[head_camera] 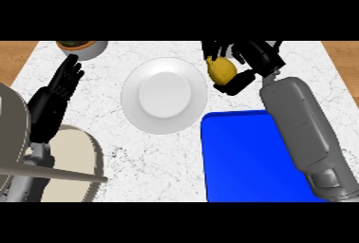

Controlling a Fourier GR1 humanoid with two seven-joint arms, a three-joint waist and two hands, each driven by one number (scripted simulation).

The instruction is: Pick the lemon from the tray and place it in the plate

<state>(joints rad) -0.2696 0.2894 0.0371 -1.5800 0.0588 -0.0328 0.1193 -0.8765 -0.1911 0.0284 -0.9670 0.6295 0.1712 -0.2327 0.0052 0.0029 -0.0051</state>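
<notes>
Kitchen setting indicated. White marble-patterned counter top [140, 161] seen across most of frame, veined grey. Brown wooden surface [15, 52] visible at upper left and upper right corners beyond counter edges. Round white ceramic plate [164, 95] laid at centre. Blue rectangular plastic tray [245, 161] placed at lower right. Small grey bowl with green contents [82, 48] set at upper left edge. Tableware and food container suggest food-preparation area.
</notes>
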